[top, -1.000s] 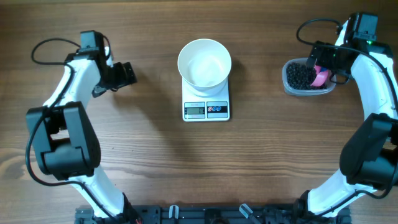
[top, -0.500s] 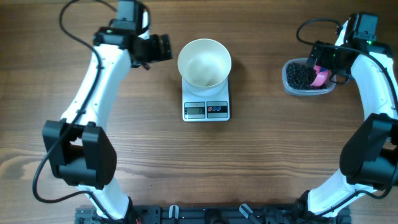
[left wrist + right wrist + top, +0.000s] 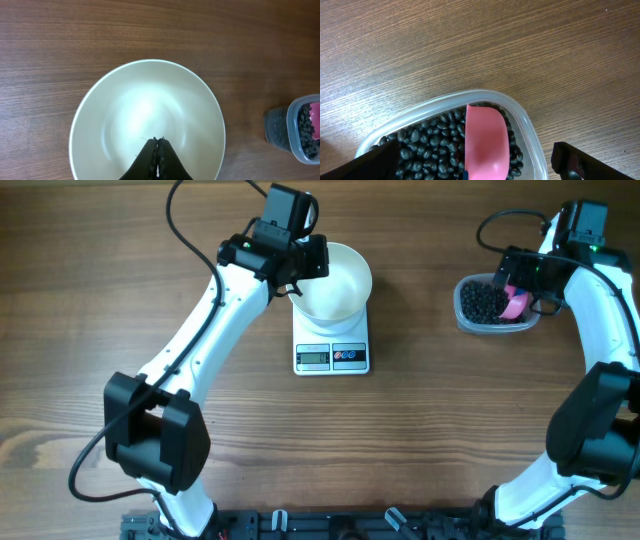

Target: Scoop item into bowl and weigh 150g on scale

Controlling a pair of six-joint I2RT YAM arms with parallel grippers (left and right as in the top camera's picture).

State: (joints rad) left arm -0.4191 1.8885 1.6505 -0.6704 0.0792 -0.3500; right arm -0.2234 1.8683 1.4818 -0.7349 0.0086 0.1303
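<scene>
The white bowl (image 3: 338, 288) stands empty on the small white scale (image 3: 332, 348). My left gripper (image 3: 312, 258) hangs over the bowl's left rim. In the left wrist view its fingers (image 3: 158, 146) are pressed together with nothing between them, above the bowl's bare inside (image 3: 125, 105). The black beans (image 3: 427, 145) fill a clear plastic tub (image 3: 468, 312) at the right, with a pink scoop (image 3: 485, 142) lying on them. My right gripper (image 3: 475, 152) stands wide open above that tub, a finger on each side of the scoop and apart from it.
The tub of beans (image 3: 300, 131) also shows at the right edge of the left wrist view. Bare wooden table (image 3: 430, 430) lies all round the scale. The scale's display and buttons face the front edge.
My left arm has swung from the table's left side to the bowl, and its gripper has gone from open to shut. The right arm, tub and scoop have not moved.
</scene>
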